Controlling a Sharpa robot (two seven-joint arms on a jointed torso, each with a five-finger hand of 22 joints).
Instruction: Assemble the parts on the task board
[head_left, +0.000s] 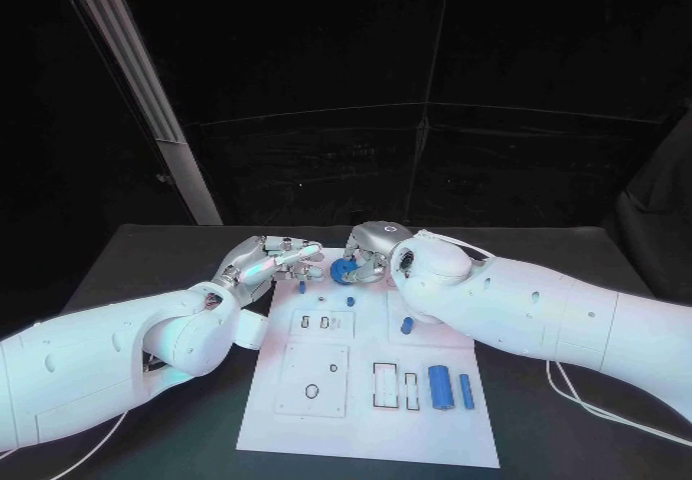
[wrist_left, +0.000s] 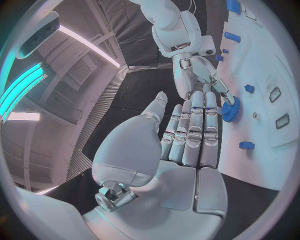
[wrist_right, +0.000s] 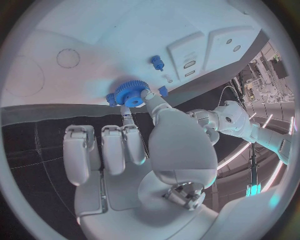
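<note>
On the black table (head_left: 173, 260), the right robot hand (head_left: 378, 252) pinches one blue gear (head_left: 343, 271); left robot hand (head_left: 267, 262) empty, fingers apart.

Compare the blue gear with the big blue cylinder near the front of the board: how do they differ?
The blue gear is a toothed disc with a centre hole; the blue cylinder is smooth and long. The gear is held by the right hand at the task board's far end; the cylinder lies untouched. Both are blue.

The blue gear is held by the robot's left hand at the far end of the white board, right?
Not quite. The right hand holds the blue gear at the far end of the white board. The right wrist view shows it. The left hand is beside it.
</note>
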